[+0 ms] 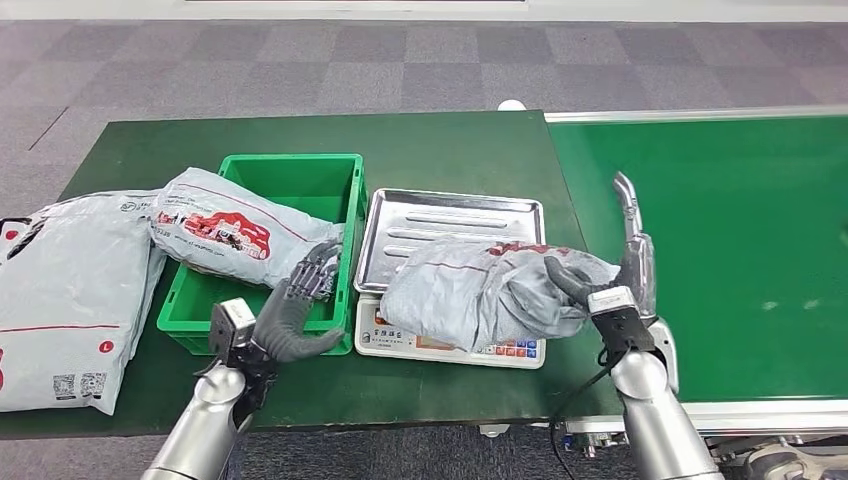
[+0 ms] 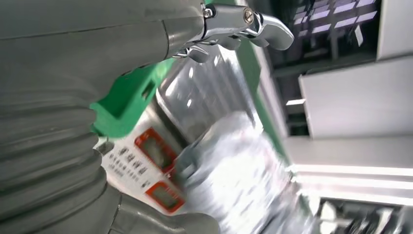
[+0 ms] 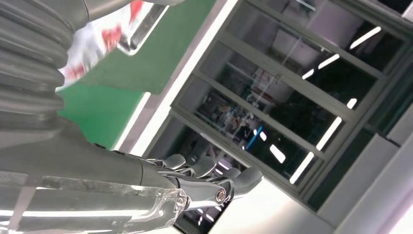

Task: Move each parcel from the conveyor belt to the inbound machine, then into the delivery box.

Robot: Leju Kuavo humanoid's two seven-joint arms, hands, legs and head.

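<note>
- Grey parcel [image 1: 480, 290] lying on scale tray [image 1: 450, 215]; looking soft, light, slippery.
- Right hand [image 1: 600, 285] open at its edge; bunched film there seems best hold.
- Left hand [image 1: 295, 310] hovering, fingers spread, holding nothing.

Head cam high, looks down; wrist cams close, tilted.

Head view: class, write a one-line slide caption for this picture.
Right hand is open at a grey parcel on the scale's steel tray; the left hand hovers open by the green crate.
</note>
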